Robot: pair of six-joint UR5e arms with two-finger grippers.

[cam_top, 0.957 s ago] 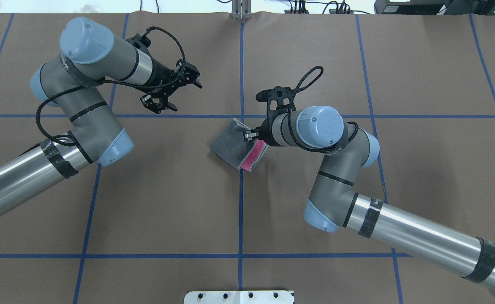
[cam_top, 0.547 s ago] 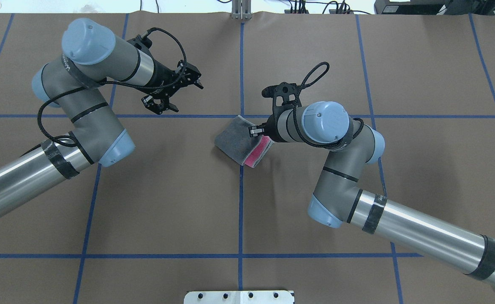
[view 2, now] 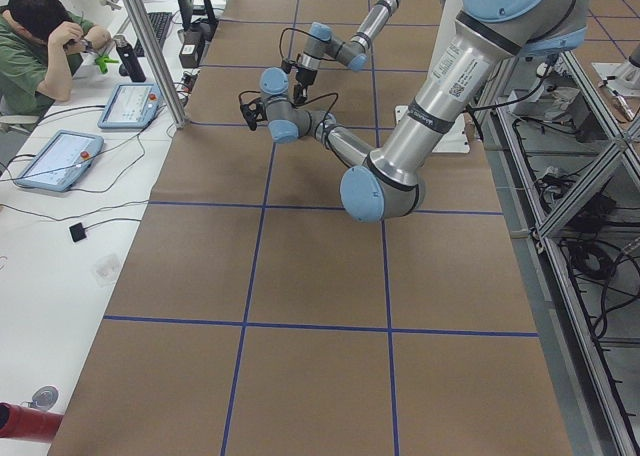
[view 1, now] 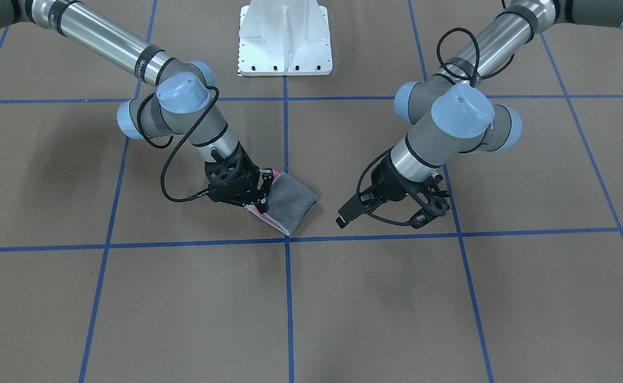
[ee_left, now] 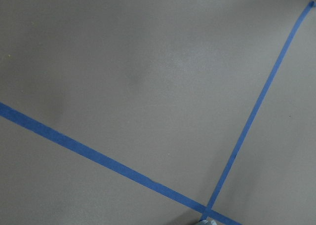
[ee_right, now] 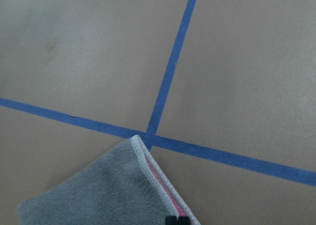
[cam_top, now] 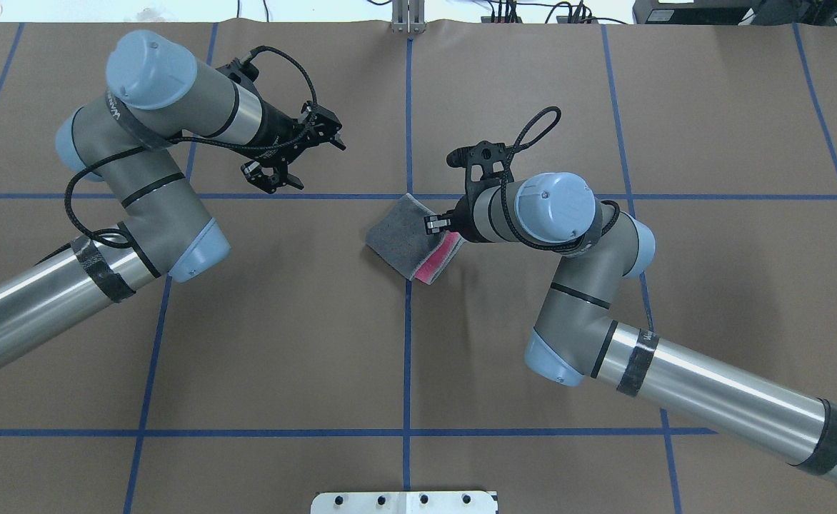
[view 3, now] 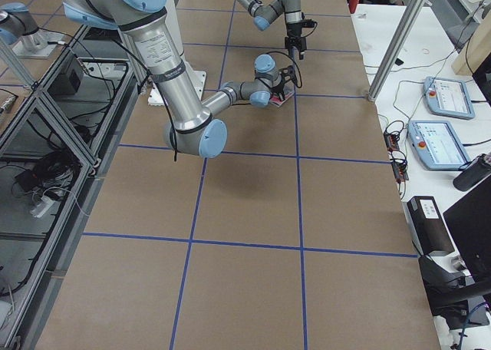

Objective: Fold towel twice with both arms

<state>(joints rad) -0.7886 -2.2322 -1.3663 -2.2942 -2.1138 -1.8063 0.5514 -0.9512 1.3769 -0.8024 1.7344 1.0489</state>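
Note:
The towel [cam_top: 408, 239] lies folded near the table's middle, by a blue tape crossing. Its dark grey face is up and a pink strip [cam_top: 441, 258] shows along its right edge. It also shows in the front view [view 1: 292, 202] and in the right wrist view [ee_right: 98, 190]. My right gripper [cam_top: 434, 224] is low at the towel's right edge and shut on it; it also shows in the front view [view 1: 262, 196]. My left gripper [cam_top: 316, 164] is open and empty above bare table to the towel's left; it also shows in the front view [view 1: 383, 219].
Brown paper with blue tape lines [cam_top: 408, 357] covers the table. The white pedestal base [view 1: 285, 37] stands at the robot's edge. An operator [view 2: 40, 36] sits at a side desk with tablets [view 3: 449, 143] beyond the far edge.
My right arm has moved a little to the right and the towel has shifted right with it. My left arm has barely moved.

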